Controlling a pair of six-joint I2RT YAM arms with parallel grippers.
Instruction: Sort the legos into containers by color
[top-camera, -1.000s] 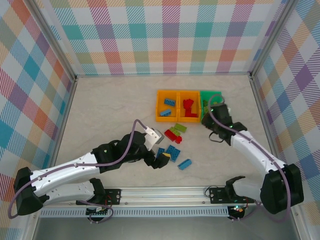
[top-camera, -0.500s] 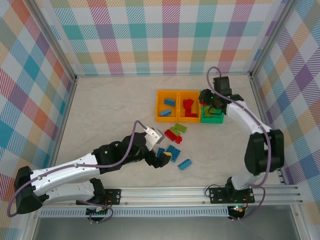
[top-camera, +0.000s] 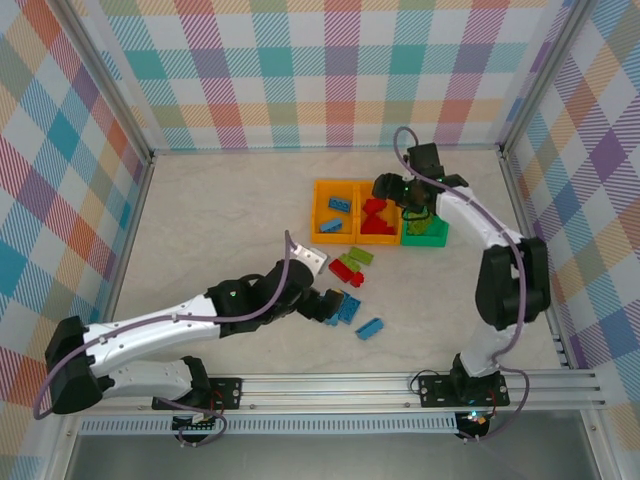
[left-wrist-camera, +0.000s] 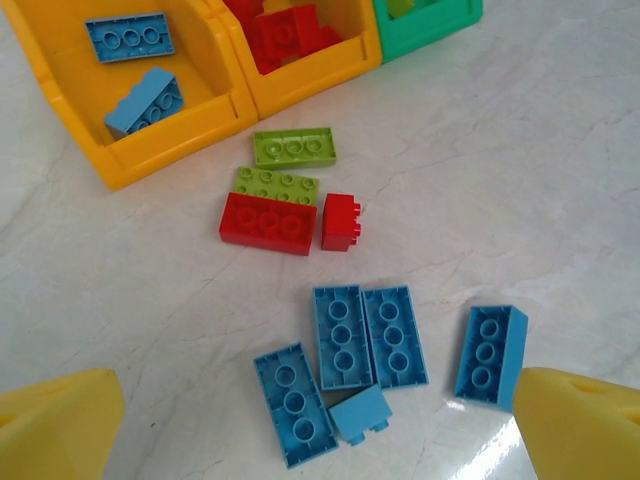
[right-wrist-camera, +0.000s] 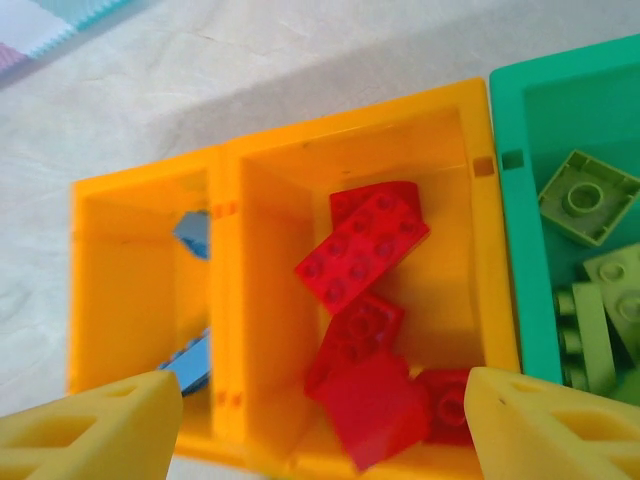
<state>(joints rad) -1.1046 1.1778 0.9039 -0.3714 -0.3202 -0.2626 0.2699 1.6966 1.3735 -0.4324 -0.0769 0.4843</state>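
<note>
Worktop (left-wrist-camera: 520, 150): marbled; blue legos (left-wrist-camera: 340, 335) clustered toward front edge.
Left gripper (left-wrist-camera: 320, 430): jaws open; better taking outlying blue brick (left-wrist-camera: 490, 355).
Right gripper (right-wrist-camera: 325, 430): jaws open.

Left container (top-camera: 334, 240), middle container (top-camera: 380, 240) and right container (top-camera: 425, 241) stand side by side, touching, on the desk (top-camera: 220, 220), each holding legos (top-camera: 338, 205). Loose legos (top-camera: 350, 268) lie just near of the row; a second cluster (top-camera: 348, 306) lies nearer.

Pale marbled tabletop (top-camera: 220, 220), pastel plaid walls (top-camera: 300, 70) (three sides), metal rail (top-camera: 340, 386) along front
</note>
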